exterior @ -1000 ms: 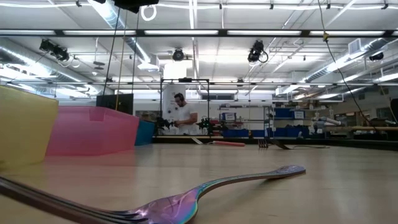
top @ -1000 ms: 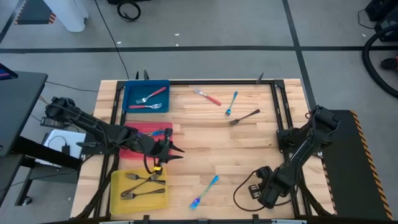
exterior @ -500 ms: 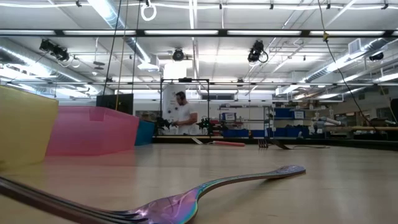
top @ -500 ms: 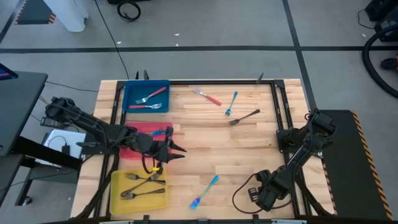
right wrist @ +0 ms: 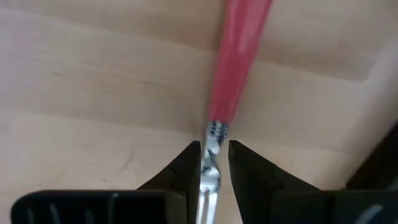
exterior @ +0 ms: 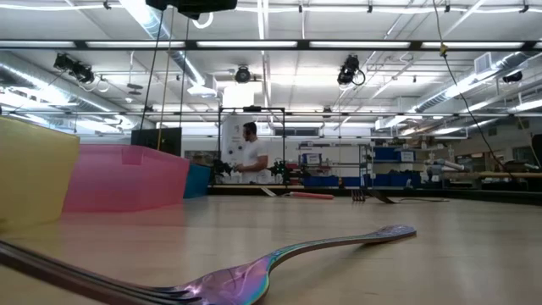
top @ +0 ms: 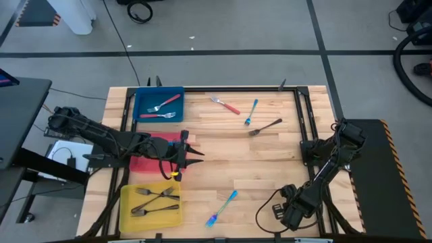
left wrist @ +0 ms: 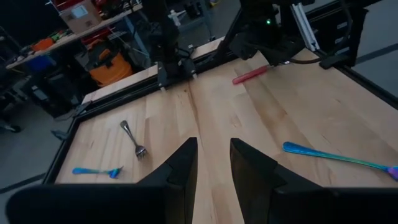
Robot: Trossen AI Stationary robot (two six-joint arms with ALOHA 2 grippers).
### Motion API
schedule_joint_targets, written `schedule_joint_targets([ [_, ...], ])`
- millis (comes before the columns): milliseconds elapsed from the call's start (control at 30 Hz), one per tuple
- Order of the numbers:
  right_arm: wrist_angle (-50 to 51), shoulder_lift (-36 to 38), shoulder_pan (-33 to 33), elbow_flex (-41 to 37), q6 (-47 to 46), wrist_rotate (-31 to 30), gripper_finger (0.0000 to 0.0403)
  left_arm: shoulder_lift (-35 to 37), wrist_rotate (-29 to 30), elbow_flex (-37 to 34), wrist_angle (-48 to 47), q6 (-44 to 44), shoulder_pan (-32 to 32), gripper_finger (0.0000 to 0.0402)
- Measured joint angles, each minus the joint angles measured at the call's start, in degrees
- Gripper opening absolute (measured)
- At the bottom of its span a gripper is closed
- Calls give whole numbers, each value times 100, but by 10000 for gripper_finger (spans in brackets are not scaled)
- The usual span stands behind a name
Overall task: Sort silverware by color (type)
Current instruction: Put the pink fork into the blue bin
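Silverware (top: 265,127) lies scattered on the table (top: 270,169) beyond the red tray (top: 143,163), beside which we see the left gripper (top: 194,154) hovering, jaws narrowly parted, empty. Right gripper (right wrist: 214,165) jaws narrowly flank a red-handled fork (right wrist: 239,62); grip we cannot tell.

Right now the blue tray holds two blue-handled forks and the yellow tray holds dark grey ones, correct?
Not quite. The high view shows that the two forks in the blue tray have red handles, not blue. The rest stands: the yellow tray does hold dark grey forks.
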State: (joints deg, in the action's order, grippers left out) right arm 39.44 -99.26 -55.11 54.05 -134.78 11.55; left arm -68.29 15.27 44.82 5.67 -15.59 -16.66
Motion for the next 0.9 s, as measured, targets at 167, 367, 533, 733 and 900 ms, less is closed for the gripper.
schedule_joint_targets([
  [167,-167,1,0,-164,22,6,91,0,0,0,-71,152,49,96],
  [367,-273,28,0,-320,155,-208,90,0,0,0,-118,172,48,96],
  [533,-275,26,-9,-322,360,-412,59,0,0,0,-120,174,47,96],
  [733,-196,20,-9,-326,497,-533,20,0,0,0,-123,176,47,96],
  [900,-163,71,3,-336,753,-664,22,0,0,0,-123,176,47,96],
])
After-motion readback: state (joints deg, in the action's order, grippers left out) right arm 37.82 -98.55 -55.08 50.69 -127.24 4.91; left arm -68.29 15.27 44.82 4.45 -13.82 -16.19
